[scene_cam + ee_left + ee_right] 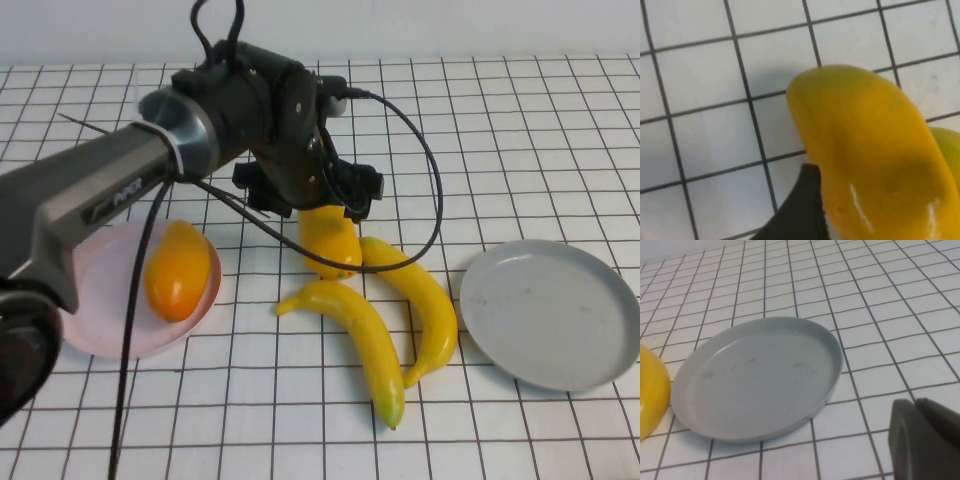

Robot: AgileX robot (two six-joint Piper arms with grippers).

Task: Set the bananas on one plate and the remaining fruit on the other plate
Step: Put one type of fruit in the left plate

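Note:
One mango-like fruit (178,268) lies on the pale pink plate (95,320) at the left. The other fruit (332,240) lies on the table at the centre, touching a banana (425,305); a second banana (355,340) lies in front of it. My left gripper (312,198) is open, lowered over the far end of that central fruit (875,150), with one dark finger (800,210) beside it. The grey-blue plate (550,312) sits bare at the right. My right gripper (916,407) is shut, low over the table near this plate (757,380), and out of the high view.
The left arm and its black cable (430,180) reach across the left and middle of the white gridded table (520,120). A yellow fruit edge (650,390) shows beside the grey-blue plate in the right wrist view.

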